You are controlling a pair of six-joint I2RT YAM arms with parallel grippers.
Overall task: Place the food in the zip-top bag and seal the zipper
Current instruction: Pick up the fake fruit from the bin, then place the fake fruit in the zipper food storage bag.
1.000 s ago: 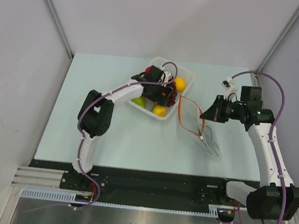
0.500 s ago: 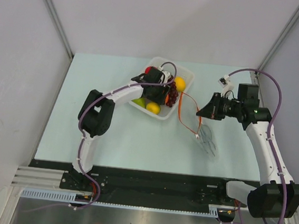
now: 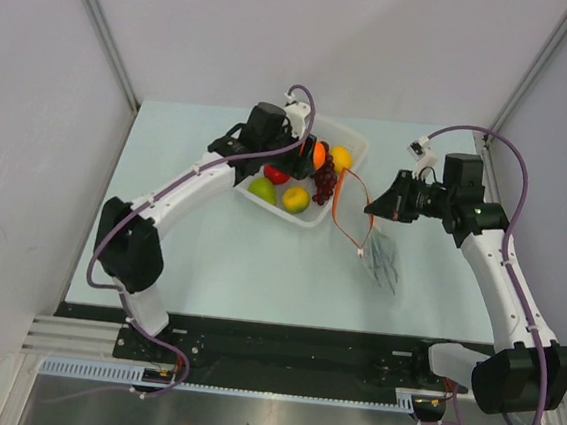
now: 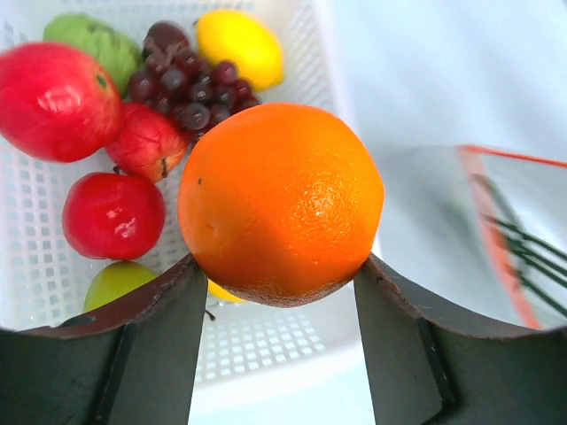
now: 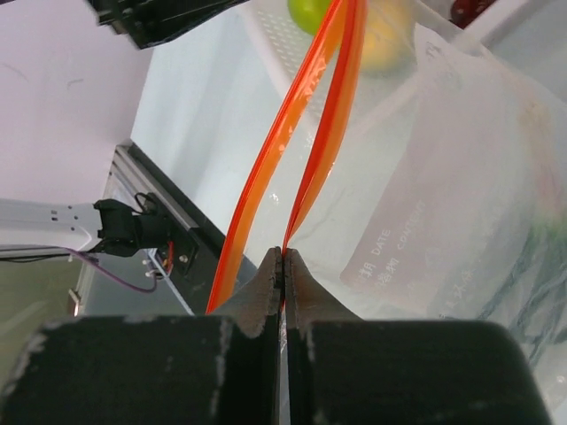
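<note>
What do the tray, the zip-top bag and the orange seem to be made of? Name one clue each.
The tray: probably rigid white plastic; moulded grid of holes. The zip-top bag: thin clear plastic film; see-through, wrinkled, glossy. The orange: possibly plastic imitation; its dimpled, slightly shiny skin leaves that open.

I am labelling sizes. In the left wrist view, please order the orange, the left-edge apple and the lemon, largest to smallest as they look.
1. orange, though it is nearest the camera, so its true rank is unsure.
2. left-edge apple.
3. lemon.
</note>
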